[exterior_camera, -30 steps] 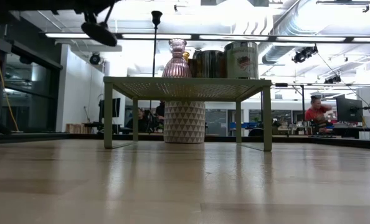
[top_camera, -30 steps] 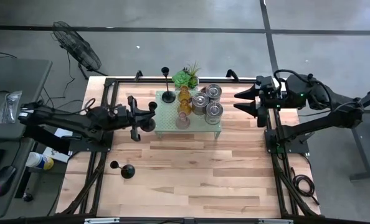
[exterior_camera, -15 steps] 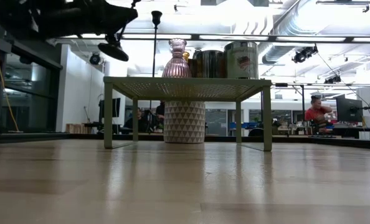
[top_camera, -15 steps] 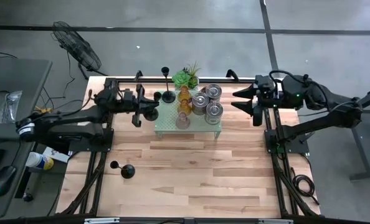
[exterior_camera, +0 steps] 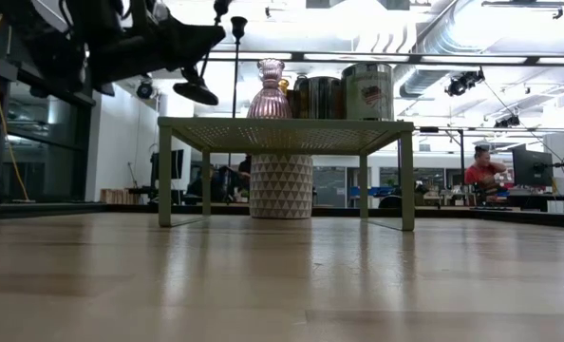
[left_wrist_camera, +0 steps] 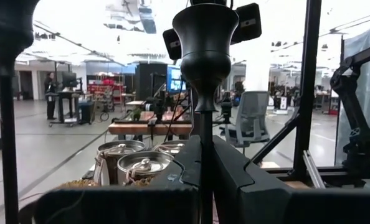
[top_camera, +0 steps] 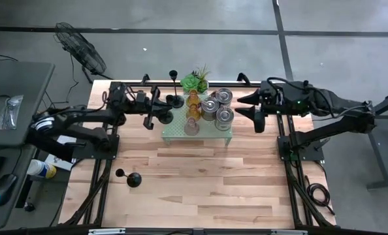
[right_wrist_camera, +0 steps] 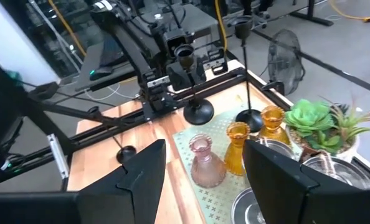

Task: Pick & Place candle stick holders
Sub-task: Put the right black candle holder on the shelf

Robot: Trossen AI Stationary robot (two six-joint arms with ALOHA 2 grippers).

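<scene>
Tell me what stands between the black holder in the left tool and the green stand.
Nothing visible. The left tool holds the black holder in the air just off the green stand, near another black holder on its corner.

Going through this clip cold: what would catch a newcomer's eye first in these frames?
Probably the left gripper, shut on a black candle stick holder and carrying it in the air beside the left edge of the pale green stand. Next, the crowded stand top: amber glass holders, a pink glass one and silvery cylinders, with a green plant behind the stand. The right gripper hangs open beside the stand's right side.
</scene>
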